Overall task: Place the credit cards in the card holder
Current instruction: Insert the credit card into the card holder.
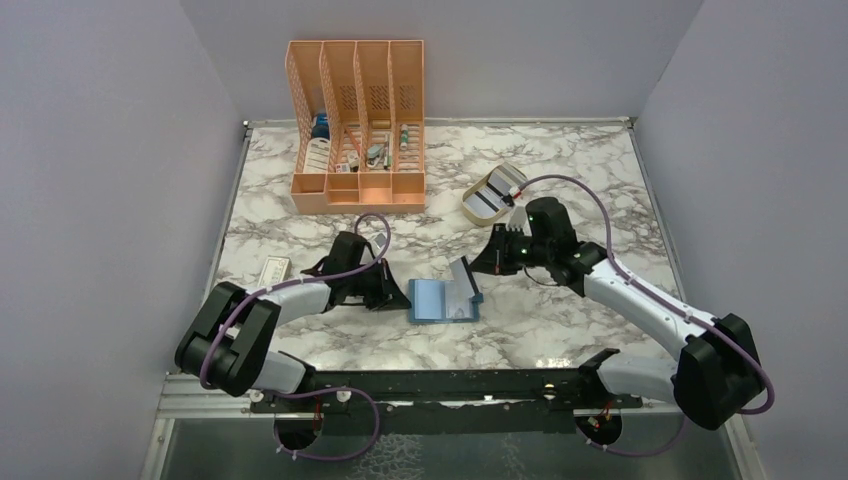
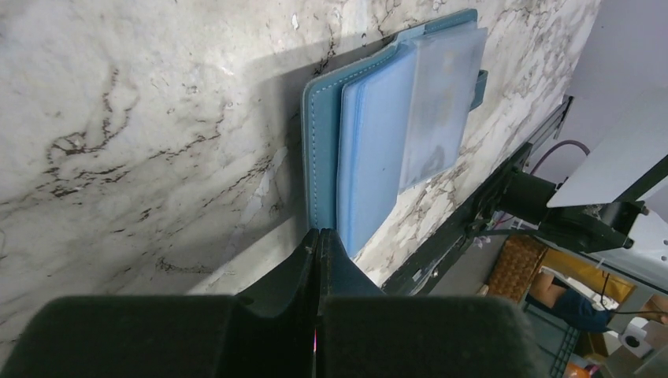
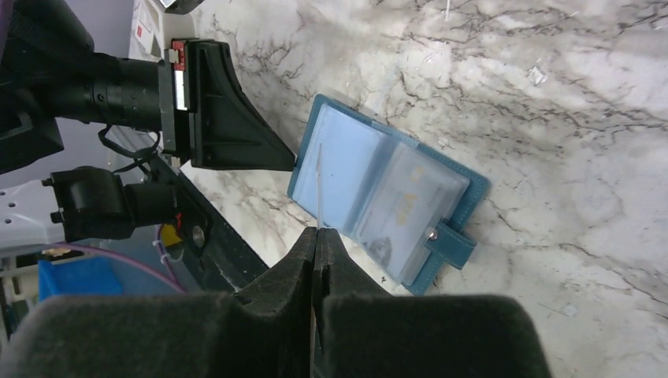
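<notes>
Now inserting: right gripper (image 3: 317, 236) clamps card (image 1: 464, 276) over holder (image 3: 378, 193); left gripper (image 2: 319, 236), closed, braces its edge. Next, align with slot (image 2: 370, 157).

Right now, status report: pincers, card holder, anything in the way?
Left pincer shut, tip at edge of the open teal-blue folding card holder. Right pincer shut on a thin grey plastic card, edge-on above the holder. Nothing seen blocking.

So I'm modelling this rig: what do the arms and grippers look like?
The left arm and right arm have white links between chunky black joints, each trailing a looping purple cable. The left gripper and right gripper are black, with wedge-shaped fingers.
</notes>
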Motion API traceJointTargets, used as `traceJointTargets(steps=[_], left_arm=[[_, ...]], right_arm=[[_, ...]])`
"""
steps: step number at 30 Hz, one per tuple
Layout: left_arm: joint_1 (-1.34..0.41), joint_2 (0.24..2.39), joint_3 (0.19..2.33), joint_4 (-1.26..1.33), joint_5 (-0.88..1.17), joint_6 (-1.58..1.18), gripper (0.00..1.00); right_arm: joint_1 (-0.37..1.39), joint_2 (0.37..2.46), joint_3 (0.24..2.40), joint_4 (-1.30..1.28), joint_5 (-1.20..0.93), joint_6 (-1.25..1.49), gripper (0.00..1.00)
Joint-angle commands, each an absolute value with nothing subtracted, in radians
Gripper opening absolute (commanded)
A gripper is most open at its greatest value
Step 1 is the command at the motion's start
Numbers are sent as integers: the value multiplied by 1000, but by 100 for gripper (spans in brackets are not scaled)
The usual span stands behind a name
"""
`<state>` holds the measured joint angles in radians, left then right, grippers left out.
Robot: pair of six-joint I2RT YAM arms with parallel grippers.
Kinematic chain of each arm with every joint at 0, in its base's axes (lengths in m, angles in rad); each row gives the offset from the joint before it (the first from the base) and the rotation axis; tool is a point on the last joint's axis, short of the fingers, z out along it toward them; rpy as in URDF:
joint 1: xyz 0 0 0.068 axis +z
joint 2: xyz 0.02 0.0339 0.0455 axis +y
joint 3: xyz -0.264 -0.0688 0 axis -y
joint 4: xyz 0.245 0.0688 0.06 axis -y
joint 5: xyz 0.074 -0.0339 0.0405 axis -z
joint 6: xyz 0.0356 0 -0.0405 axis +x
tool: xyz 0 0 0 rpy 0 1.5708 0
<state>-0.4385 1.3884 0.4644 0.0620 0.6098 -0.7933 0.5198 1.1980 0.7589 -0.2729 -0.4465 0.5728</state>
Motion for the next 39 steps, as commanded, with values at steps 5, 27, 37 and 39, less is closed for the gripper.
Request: traceJointTargets(steps=[5, 27, 37, 39], left_arm=[[-466, 1392, 445, 156, 610, -840, 0], [-479, 1434, 427, 122, 543, -808, 0], [-480, 1433, 421, 90, 530, -798, 0], [-482, 1421, 413, 89, 515, -807, 0]], right_arm=[[588, 1243, 746, -181, -471, 664, 1], [612, 1376, 626, 3, -368, 784, 1], [612, 1439, 602, 64, -371, 800, 1], [612, 1449, 590, 78, -358, 816, 1]])
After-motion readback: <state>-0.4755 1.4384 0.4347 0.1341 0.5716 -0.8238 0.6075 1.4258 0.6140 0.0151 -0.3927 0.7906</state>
